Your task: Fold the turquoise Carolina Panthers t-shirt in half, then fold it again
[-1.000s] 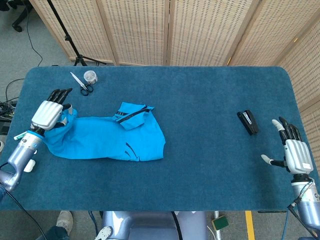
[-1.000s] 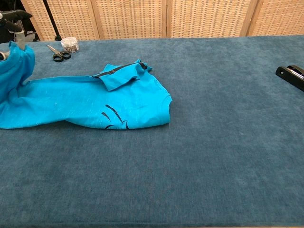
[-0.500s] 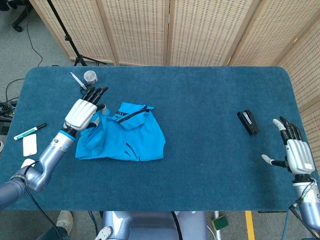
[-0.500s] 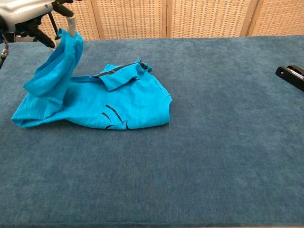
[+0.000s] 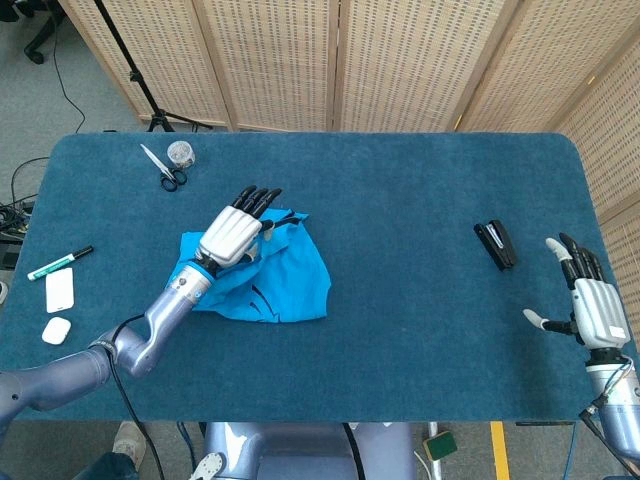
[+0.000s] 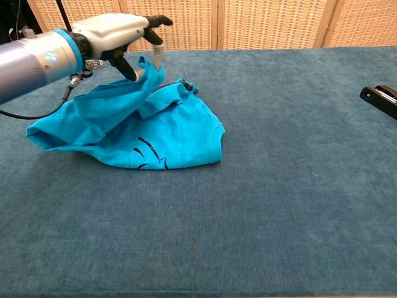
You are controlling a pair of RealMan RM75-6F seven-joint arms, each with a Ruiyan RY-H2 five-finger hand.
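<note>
Now the left robot hand (image 5: 233, 234), gripping the shirt's (image 5: 290, 280) edge, is carrying it rightward, nearly completing the fold.

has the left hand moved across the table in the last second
Yes. The left hand, gripping the t-shirt, has swung right, away from the scissors and over the shirt's middle.

Woven folding screens (image 5: 400, 60), grey floor (image 5: 70, 70), blue carpeted table (image 5: 400, 330)
</note>
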